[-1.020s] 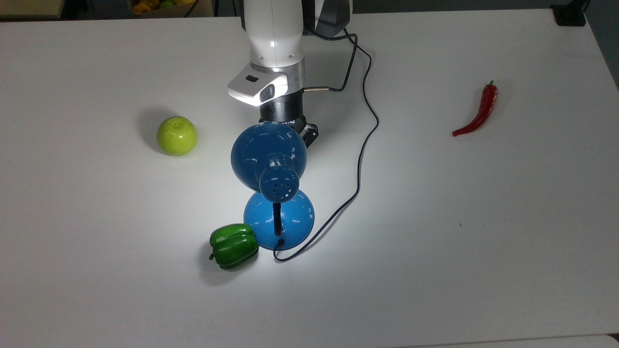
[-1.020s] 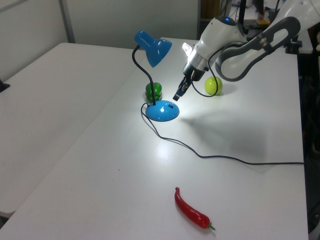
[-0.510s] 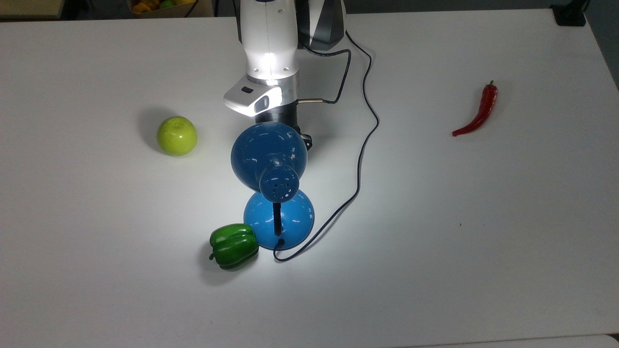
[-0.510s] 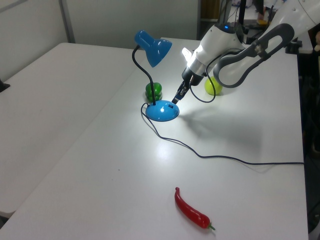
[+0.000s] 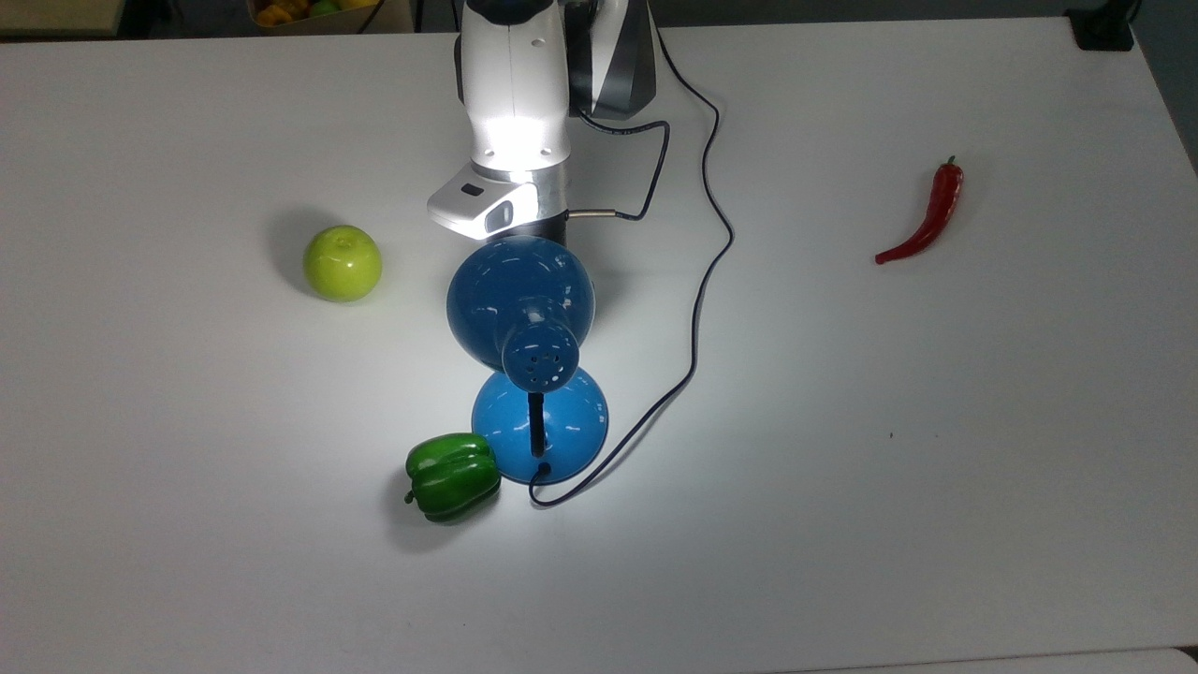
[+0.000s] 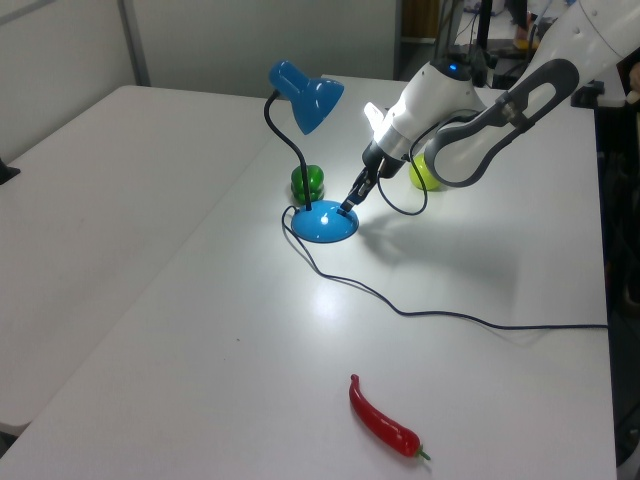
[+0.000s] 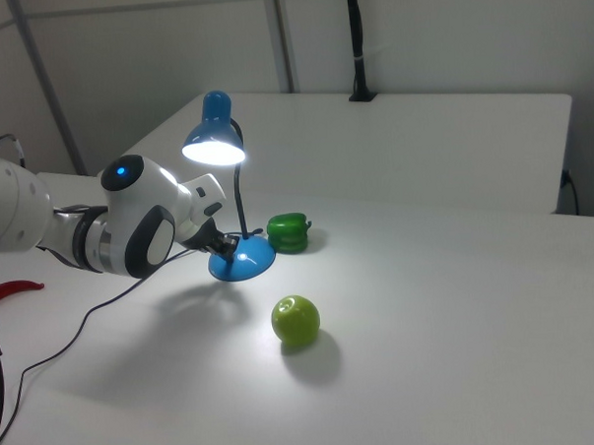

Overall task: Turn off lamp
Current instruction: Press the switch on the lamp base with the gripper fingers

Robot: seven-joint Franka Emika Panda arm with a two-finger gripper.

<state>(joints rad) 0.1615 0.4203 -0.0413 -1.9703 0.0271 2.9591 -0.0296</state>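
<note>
Here, in the top view, one lamp (image 5: 529, 346), one green apple (image 5: 343, 263), one green pepper (image 5: 453, 476) and one red chilli (image 5: 925, 218) are counted on the white desk (image 5: 936, 449). In the left view, the claw (image 6: 349, 205) is seen at the lamp's base; it is shut. In the right view, the lit bulb under the shade is shown.

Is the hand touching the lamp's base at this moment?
Cannot tell. In the left view the hand tip meets the rim of the lamp base, with no gap visible, but contact isn't plain. The shade is lit in the right view.
</note>
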